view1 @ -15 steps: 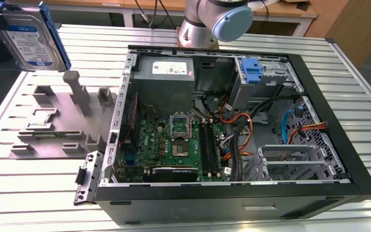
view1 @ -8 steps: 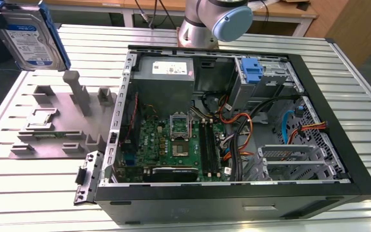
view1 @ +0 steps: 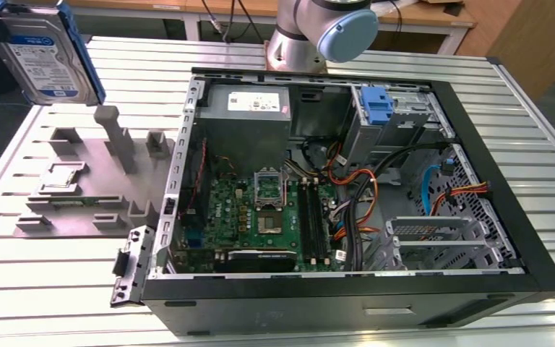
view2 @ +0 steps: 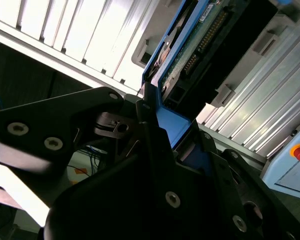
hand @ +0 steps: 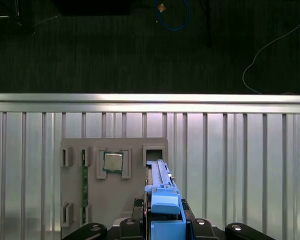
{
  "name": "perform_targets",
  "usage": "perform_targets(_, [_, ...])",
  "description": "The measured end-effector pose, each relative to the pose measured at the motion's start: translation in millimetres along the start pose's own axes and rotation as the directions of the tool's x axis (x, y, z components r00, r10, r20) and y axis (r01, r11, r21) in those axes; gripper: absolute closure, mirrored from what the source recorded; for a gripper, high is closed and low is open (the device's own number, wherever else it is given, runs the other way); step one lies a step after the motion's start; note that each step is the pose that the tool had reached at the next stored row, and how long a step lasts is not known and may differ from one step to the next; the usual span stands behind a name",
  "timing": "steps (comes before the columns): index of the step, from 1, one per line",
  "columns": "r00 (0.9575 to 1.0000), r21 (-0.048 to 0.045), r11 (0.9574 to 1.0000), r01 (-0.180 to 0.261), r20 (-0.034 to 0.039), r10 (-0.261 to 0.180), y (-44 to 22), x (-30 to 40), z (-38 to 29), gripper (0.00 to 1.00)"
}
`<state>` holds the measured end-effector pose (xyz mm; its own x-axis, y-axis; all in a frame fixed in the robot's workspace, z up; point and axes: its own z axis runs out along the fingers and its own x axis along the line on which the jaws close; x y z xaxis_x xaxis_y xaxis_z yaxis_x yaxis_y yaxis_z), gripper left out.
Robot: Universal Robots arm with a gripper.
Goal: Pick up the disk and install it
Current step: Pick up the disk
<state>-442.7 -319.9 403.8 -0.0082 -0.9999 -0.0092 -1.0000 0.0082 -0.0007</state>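
at the exterior view's far left, your gripper (hand: 165,226) grips the disk (view1: 48,58) upright above the grey holder (view1: 80,155), apparently to clear its slots.

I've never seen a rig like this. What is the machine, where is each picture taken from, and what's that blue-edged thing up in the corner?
The machine is a robot arm; its grey base with a blue cap stands behind the open computer case. The exterior view comes from a camera off the arm, looking down on a slatted metal table. Both wrist views come from cameras riding on the arm itself. At the arm's tip is the gripper; its black jaws are closed on the disk, a hard drive with blue rails, held up above the table. Beside the case lies a grey holder tray with a square chip and a green circuit strip in its slots.
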Motion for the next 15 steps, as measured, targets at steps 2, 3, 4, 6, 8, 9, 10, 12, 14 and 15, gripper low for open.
perform_targets(2, [1.0000, 0.0001, 1.0000, 0.000, 0.0000, 0.000, 0.0, 0.0, -0.5, 0.63])
perform_targets(3, [1.0000, 0.0000, 1.0000, 0.000, -0.0001, 0.000, 0.0, 0.0, -0.8, 0.63])
perform_targets(4, [1.0000, 0.0001, 1.0000, 0.000, 0.0000, 0.000, 0.0, 0.0, -1.0, 0.63])
perform_targets(6, [1.0000, 0.0000, 1.0000, 0.000, 0.0000, 0.000, 0.0, 0.0, -1.5, 0.63])
perform_targets(8, [1.0000, 0.0001, 1.0000, 0.000, 0.0000, 0.000, 0.0, 0.0, -1.9, 0.63])
perform_targets(9, [1.0000, 0.0001, 1.0000, 0.000, 0.0000, 0.000, 0.0, 0.0, -2.2, 0.63])
perform_targets(10, [1.0000, 0.0000, 1.0000, 0.000, 0.0000, 0.000, 0.0, 0.0, -2.5, 0.63])
perform_targets(12, [1.0000, 0.0000, 1.0000, 0.000, 0.0000, 0.000, 0.0, 0.0, -3.0, 0.63])
perform_targets(14, [1.0000, 0.0001, 1.0000, 0.000, 0.0000, 0.000, 0.0, 0.0, -3.5, 0.63])
perform_targets(15, [1.0000, 0.0001, 1.0000, 0.000, 0.0000, 0.000, 0.0, 0.0, -3.8, 0.63])
